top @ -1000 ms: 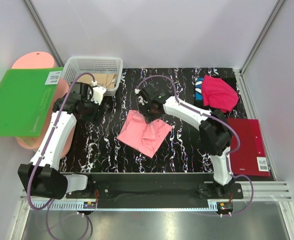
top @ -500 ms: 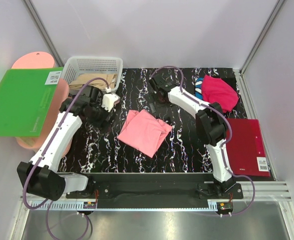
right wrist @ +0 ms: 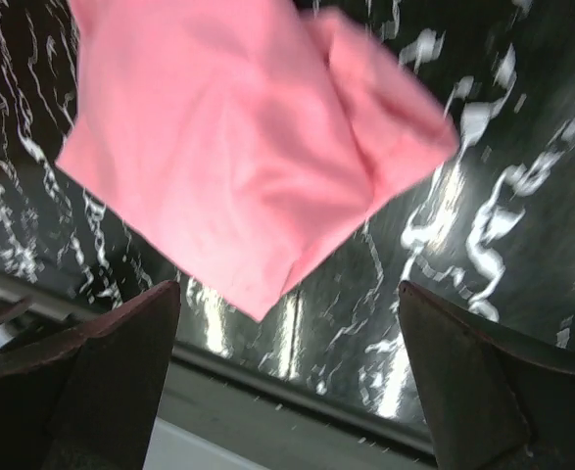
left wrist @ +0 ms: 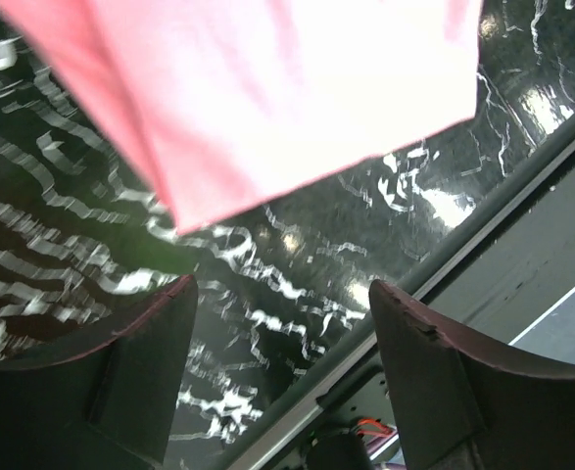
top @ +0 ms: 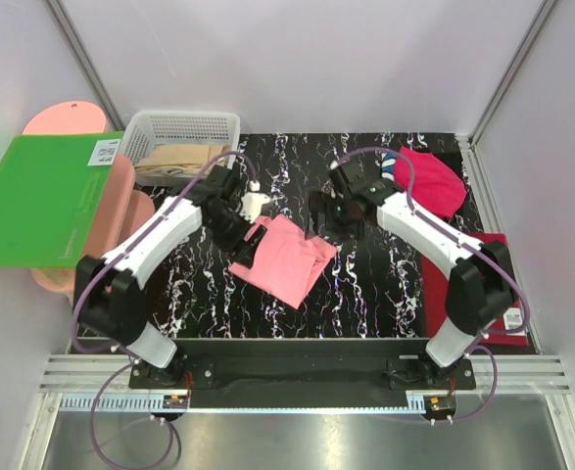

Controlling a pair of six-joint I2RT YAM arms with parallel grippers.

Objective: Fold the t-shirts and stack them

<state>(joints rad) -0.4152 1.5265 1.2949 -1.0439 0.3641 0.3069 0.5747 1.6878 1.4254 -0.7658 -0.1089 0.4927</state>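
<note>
Pink shirt (top: 282, 257) lies half-folded mid-table; magenta shirt (top: 429, 181) sits well off at its 2 o'clock. My left gripper (left wrist: 279, 294) hangs open at its 10 o'clock corner. My right gripper (right wrist: 289, 294) hovers open and empty at 2 o'clock. I judge a one-layer pinch could drag the fold apart.

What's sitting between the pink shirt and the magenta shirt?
The right gripper and its forearm, over the black marbled table. The top view shows it.
</note>
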